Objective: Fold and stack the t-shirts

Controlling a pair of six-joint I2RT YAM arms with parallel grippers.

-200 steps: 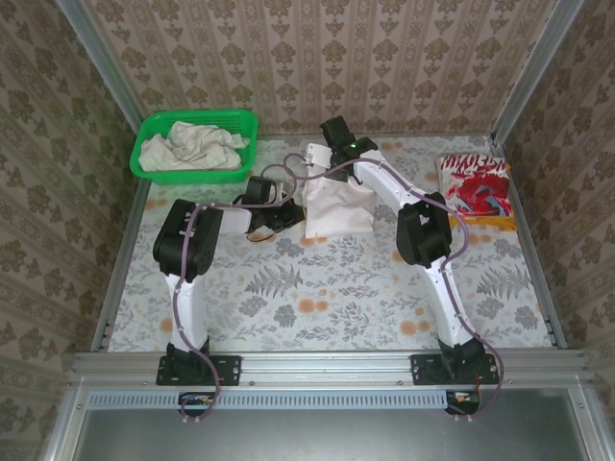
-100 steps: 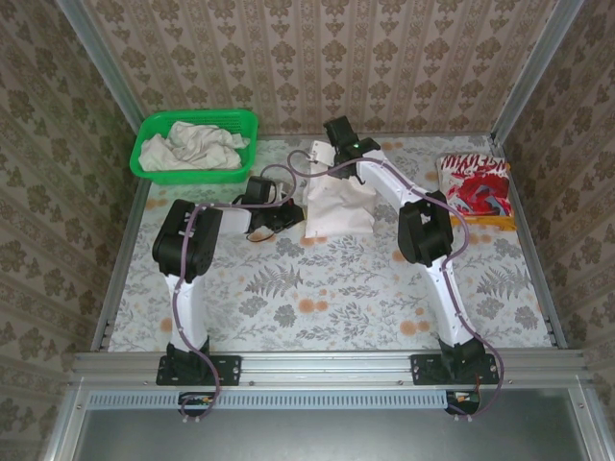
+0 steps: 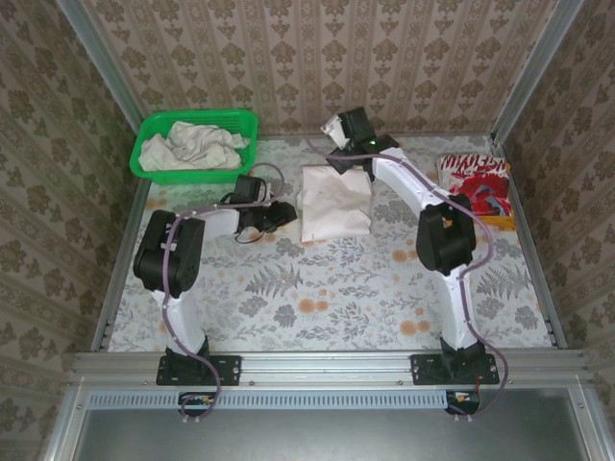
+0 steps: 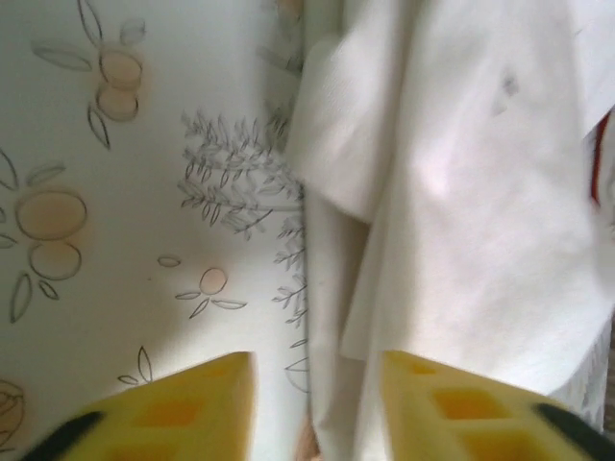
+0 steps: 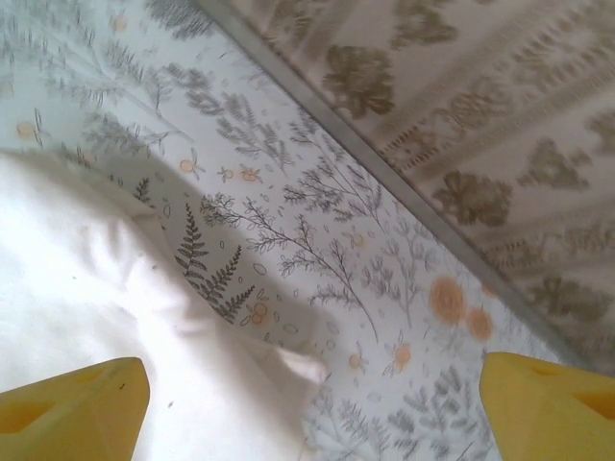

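I had the off-white t-shirt [image 3: 334,202] lying folded into a rough rectangle on the floral tablecloth [image 3: 317,288], a little beyond the middle of the table. From above, a few soft creases ran across it and its edges were not quite square.

The left gripper [image 4: 319,415] sat low at the shirt's left edge. Its yellow fingers [image 4: 192,408] were spread apart and pinched nothing. The wrist camera showed the layered hem of the shirt running down between them, with bare tablecloth to one side.

The right gripper [image 5: 312,413] hung over the far edge of the same shirt, close to the back wall [image 5: 461,115]. Its jaws stood wide, one yellow fingertip [image 5: 72,403] at each lower corner of its wrist view, and they held no cloth. Below it, the shirt's far corner lay flat on the tablecloth.

In the far left corner stood the green mesh basket [image 3: 154,125] with crumpled off-white t-shirts [image 3: 192,147] heaped inside. At the far right edge of the table, well apart from the folded shirt, lay the red-and-white patterned t-shirt [image 3: 474,185], also folded. A yellowish strip showed along its near side, and I could not tell what that was.
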